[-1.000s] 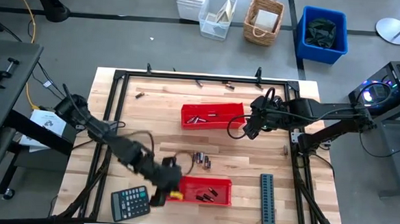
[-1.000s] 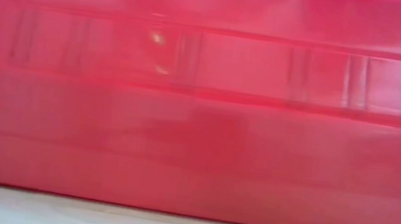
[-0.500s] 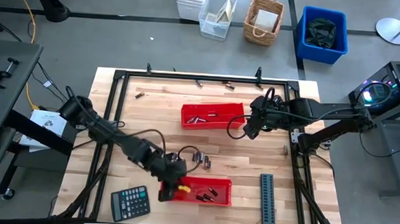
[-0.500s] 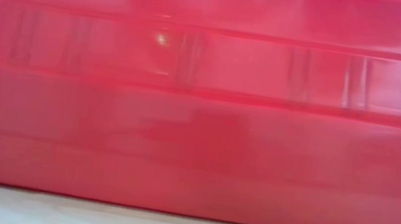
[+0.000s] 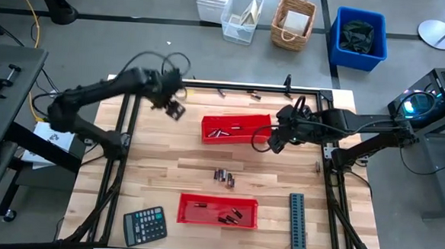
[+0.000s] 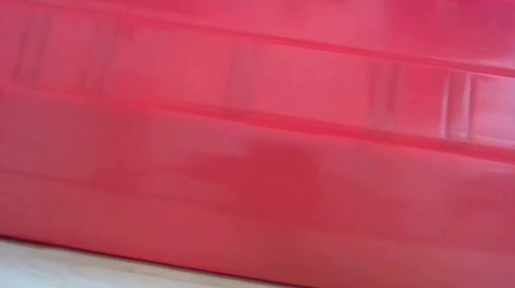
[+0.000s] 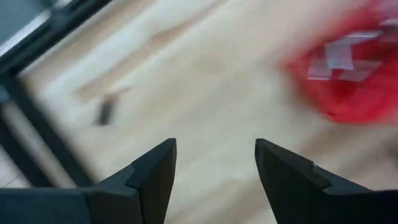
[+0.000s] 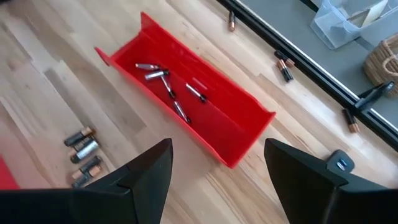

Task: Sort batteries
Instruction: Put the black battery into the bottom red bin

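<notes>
Two red trays lie on the wooden table: a far one [image 5: 236, 130] [image 8: 186, 118] with several batteries [image 8: 165, 84] in it, and a near one [image 5: 218, 210] with several more. A few loose batteries [image 5: 223, 176] [image 8: 84, 152] lie on the wood between the trays. One battery [image 5: 156, 104] [image 7: 104, 112] lies near the far left corner. My left gripper [image 5: 174, 109] [image 7: 216, 165] hovers open above the wood right of that battery, with nothing between its fingers. My right gripper [image 5: 271, 142] [image 8: 217, 168] hangs open and empty at the far tray's right end.
More batteries [image 5: 254, 96] [image 8: 285, 65] lie along the far black frame bar. A long grey ridged strip [image 5: 297, 224] lies near right, a calculator [image 5: 145, 226] near left. The near tray's red wall [image 6: 260, 124] fills the low view. Bins and a basket stand beyond the table.
My left gripper first went right to the near tray's left end. It then rose and swung across the table to the far left, beside the far tray. A battery now shows in the near tray's left part. My right arm kept still.
</notes>
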